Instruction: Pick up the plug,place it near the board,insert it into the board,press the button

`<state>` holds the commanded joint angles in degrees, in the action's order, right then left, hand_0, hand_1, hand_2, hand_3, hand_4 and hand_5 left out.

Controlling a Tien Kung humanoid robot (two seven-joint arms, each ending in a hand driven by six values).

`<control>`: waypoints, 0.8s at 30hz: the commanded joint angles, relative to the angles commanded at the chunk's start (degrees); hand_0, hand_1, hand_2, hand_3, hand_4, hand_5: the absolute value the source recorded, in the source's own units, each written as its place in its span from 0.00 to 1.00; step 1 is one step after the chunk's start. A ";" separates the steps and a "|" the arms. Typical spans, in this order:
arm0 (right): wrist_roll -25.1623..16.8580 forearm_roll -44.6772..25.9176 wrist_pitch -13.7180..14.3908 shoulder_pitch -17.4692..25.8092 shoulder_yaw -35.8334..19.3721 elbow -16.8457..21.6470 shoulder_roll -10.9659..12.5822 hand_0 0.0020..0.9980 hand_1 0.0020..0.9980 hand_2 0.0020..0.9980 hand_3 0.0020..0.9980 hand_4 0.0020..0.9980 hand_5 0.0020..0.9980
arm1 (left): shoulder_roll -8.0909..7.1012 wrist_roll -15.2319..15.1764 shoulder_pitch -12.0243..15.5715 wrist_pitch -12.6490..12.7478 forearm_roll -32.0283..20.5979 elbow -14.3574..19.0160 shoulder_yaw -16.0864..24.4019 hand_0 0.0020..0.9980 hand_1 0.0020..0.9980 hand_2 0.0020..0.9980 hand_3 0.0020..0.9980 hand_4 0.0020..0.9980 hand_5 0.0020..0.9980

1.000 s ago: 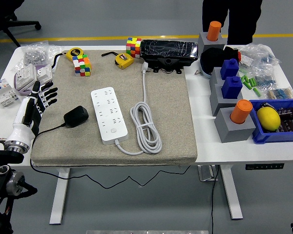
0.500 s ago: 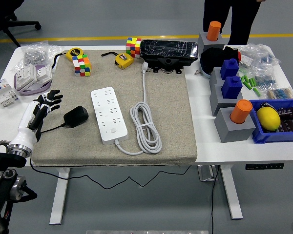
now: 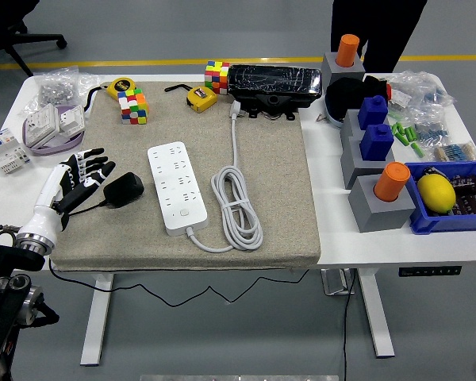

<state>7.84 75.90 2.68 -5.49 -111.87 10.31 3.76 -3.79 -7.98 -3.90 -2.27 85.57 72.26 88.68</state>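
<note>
A black plug adapter [image 3: 124,189] lies on the grey mat [image 3: 285,214], its thin black cable running down to the left. The white power strip [image 3: 173,186] lies just to its right, with its button near the front end and its white cable coiled [image 3: 236,208] beside it. My left hand [image 3: 83,175] is open, fingers spread, just left of the plug, fingertips close to it; I cannot tell if they touch. My right arm is out of view.
Cube puzzles [image 3: 132,105] [image 3: 217,76], yellow tape measures [image 3: 120,86], a black wrapped device [image 3: 274,83], and white parts [image 3: 47,125] lie at the back and left. Grey blocks with orange and blue pieces [image 3: 385,194] and a blue bin with a lemon [image 3: 436,193] stand right. A person stands at the far side.
My left hand has moved right and slightly toward me, from the mat's left edge to just beside the plug. The plug and strip have not moved.
</note>
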 joint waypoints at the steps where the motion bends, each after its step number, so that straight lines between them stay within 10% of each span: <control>1: -0.07 -0.17 0.02 -0.14 0.11 0.00 0.07 0.82 0.76 0.75 0.80 1.00 1.00 | -0.07 0.07 -0.05 0.01 0.38 0.07 -0.08 0.79 0.87 0.85 0.82 1.00 0.38; 11: -0.02 -1.12 0.33 -1.88 1.26 0.00 0.58 0.82 0.76 0.75 0.80 1.00 1.00 | -0.96 -0.26 -1.45 0.54 -0.47 0.34 -0.60 0.80 0.89 0.87 0.83 1.00 0.41; 12: 0.02 -1.28 0.35 -2.03 1.49 0.00 0.64 0.82 0.76 0.75 0.80 1.00 1.00 | -1.04 -0.33 -1.63 0.60 -0.74 0.30 -0.65 0.80 0.89 0.86 0.82 1.00 0.69; 17: 0.19 -3.02 0.43 -3.10 3.89 0.00 1.09 0.82 0.76 0.75 0.80 1.00 1.00 | -1.90 -0.94 -2.97 0.90 -3.30 -0.64 -0.68 0.80 0.89 0.86 0.82 1.00 0.69; 18: 0.17 -3.07 0.43 -3.16 3.98 0.00 1.13 0.82 0.76 0.76 0.80 1.00 0.99 | -2.09 -0.97 -3.21 0.91 -3.55 -0.86 -0.84 0.81 0.89 0.85 0.81 1.00 0.89; 24: -0.34 -1.78 0.27 -1.66 1.91 0.00 1.69 0.82 0.76 0.76 0.81 1.00 0.99 | -2.48 -1.01 -3.85 0.86 -4.14 -1.23 -3.46 0.81 0.89 0.85 0.81 1.00 0.94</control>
<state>7.50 74.12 2.95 -7.16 -109.96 10.31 5.45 -6.27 -9.00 -7.75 -1.40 81.42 71.02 85.22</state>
